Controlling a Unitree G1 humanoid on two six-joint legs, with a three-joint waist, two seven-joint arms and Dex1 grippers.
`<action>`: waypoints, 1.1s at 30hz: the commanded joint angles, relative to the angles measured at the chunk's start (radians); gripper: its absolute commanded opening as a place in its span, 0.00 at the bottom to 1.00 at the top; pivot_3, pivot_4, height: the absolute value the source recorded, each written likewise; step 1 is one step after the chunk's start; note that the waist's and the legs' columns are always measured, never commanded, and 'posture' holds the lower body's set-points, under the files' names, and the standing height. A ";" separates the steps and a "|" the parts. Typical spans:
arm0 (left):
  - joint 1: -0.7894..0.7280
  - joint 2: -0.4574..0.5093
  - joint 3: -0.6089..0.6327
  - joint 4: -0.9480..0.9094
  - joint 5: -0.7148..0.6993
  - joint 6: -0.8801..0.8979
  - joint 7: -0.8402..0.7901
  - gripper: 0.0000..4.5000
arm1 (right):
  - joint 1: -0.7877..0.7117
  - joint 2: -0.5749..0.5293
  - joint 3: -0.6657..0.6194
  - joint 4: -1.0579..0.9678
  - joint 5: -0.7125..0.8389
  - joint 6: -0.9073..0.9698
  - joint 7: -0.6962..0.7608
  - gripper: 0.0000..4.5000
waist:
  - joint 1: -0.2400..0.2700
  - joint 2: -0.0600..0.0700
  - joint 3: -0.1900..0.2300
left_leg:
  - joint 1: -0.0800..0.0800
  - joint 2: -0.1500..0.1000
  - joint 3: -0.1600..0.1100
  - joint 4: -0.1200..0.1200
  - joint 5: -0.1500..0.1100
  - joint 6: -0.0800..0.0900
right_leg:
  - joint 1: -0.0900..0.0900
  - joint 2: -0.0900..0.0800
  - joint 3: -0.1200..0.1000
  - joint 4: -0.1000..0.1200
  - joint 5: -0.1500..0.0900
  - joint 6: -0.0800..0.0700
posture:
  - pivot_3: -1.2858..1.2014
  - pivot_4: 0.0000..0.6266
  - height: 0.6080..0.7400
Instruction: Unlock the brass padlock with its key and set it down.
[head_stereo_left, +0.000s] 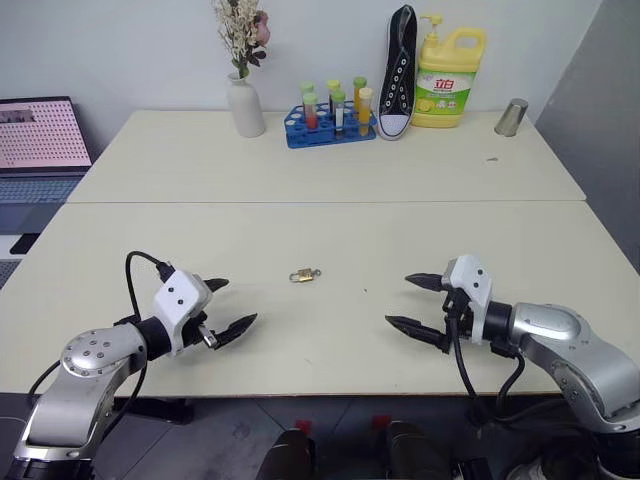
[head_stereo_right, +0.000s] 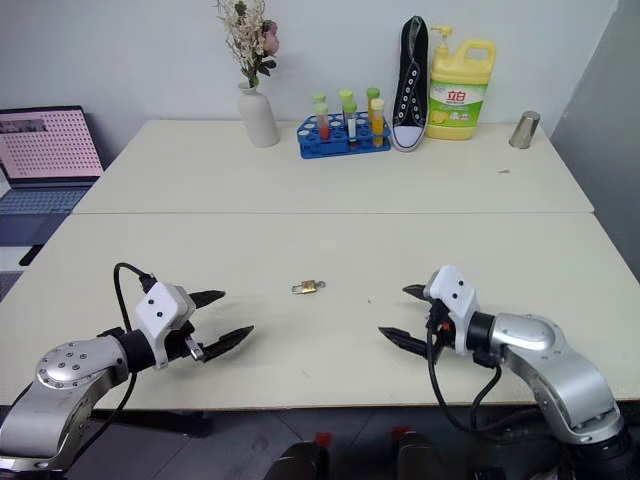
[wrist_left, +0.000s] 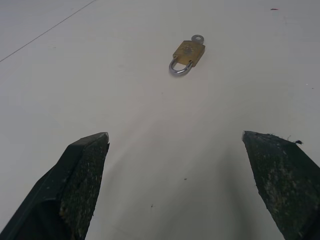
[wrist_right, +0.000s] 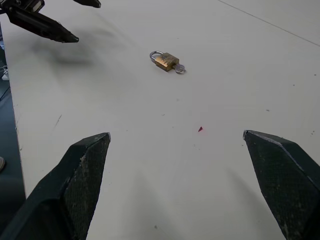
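One padlock (head_stereo_left: 304, 275), brass, lying flat on the table (head_stereo_left: 330, 230) at frame centre, shackle shut; one key (wrist_left: 198, 38) in its base. Two grippers: left gripper (head_stereo_left: 232, 306) lower left, fingers wide, empty; right gripper (head_stereo_left: 408, 302) lower right, fingers wide, empty. Both apart from the padlock. Upper edge: one vase (head_stereo_left: 245, 105), one tube rack (head_stereo_left: 330, 125), one shoe (head_stereo_left: 398, 70), one bottle (head_stereo_left: 448, 77), one cup (head_stereo_left: 512, 117). One laptop (head_stereo_left: 38, 135) at left.
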 joint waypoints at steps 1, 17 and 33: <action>0.000 0.001 0.020 -0.047 -0.029 -0.016 -0.019 1.00 | -0.025 0.004 0.013 0.002 -0.012 -0.029 0.009 0.99 | 0.000 0.000 0.000 | 0.000 0.000 0.000 0.000 0.000 0.000 | 0.000 0.000 0.000 0.000 0.000 0.000 | 0.52 0.24 1.00; -0.279 -0.060 -0.108 0.195 0.002 -0.097 -0.109 1.00 | -0.044 0.077 0.036 -0.019 0.014 0.045 -0.064 0.99 | 0.001 0.000 0.000 | -0.001 -0.001 0.000 0.001 0.000 0.000 | 0.000 0.000 -0.001 0.000 0.000 0.000 | 0.52 0.24 1.00; -0.734 -0.232 -0.362 0.948 0.268 -0.456 -0.224 1.00 | -0.054 0.118 0.021 -0.114 0.063 0.295 -0.227 0.99 | 0.000 -0.001 0.000 | -0.005 -0.002 -0.003 0.003 0.000 0.000 | -0.002 -0.001 -0.002 0.001 0.000 0.000 | 0.52 0.24 1.00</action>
